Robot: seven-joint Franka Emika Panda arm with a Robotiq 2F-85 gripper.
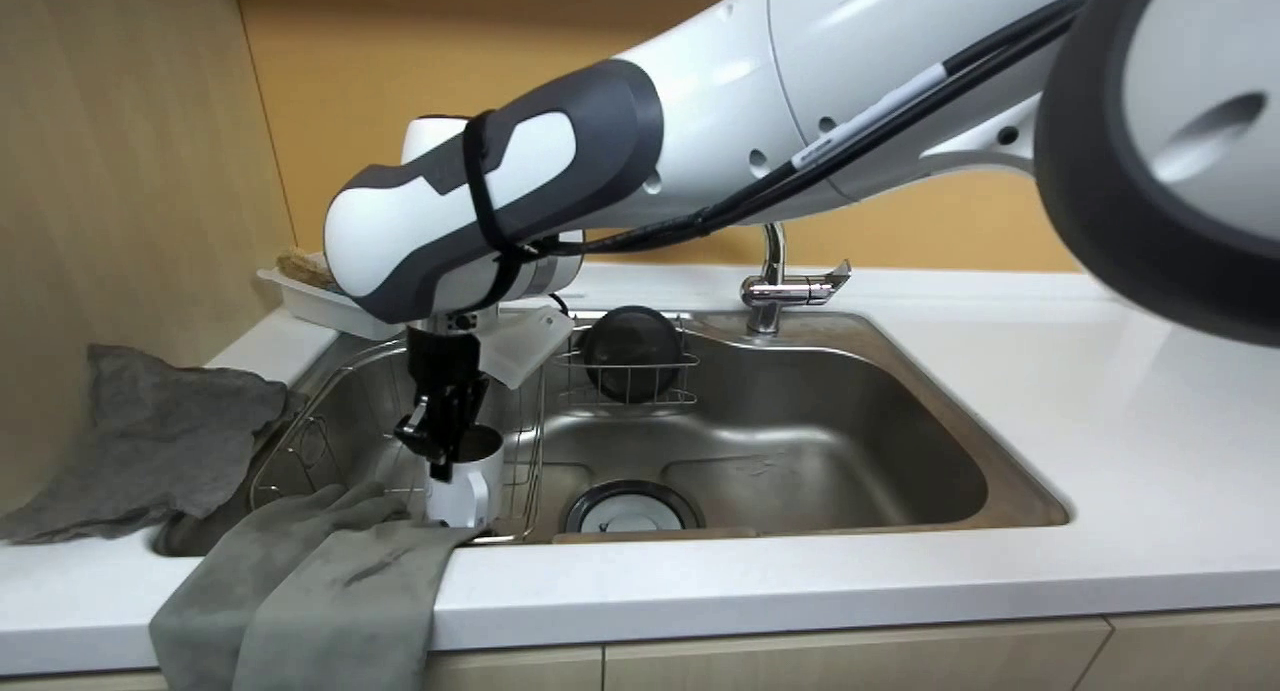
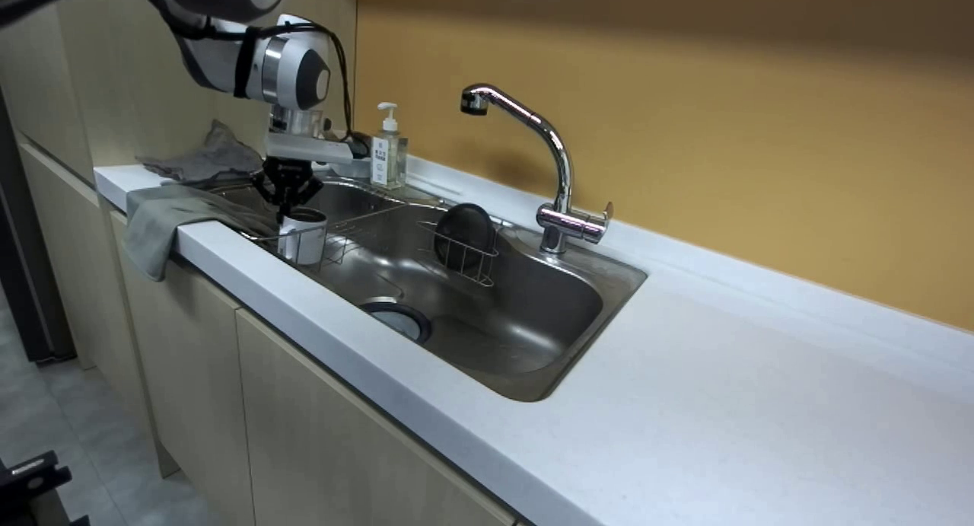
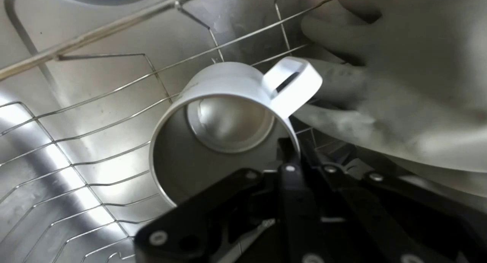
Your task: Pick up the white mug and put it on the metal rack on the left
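Note:
The white mug [image 3: 228,78] stands nearly upright at the metal rack [image 3: 87,185] in the left part of the sink, its dark opening up. Its handle points toward the grey rubber gloves. The mug also shows in both exterior views [image 1: 468,493] [image 2: 306,243]. My gripper [image 3: 298,152] is shut on the mug's wall near the handle, one finger inside and one outside. In the exterior views the gripper [image 1: 440,466] [image 2: 284,212] reaches down to the rim. Rack wires [image 1: 537,471] show under and beside the mug. I cannot tell whether its base touches them.
Grey rubber gloves hang over the sink's front edge beside the mug; a grey cloth [image 1: 160,431] lies left. A black strainer [image 1: 632,356] sits in a wire basket. Also there: a faucet [image 2: 555,183], a soap bottle [image 2: 389,160], a drain [image 1: 632,513], a white tray [image 1: 320,301].

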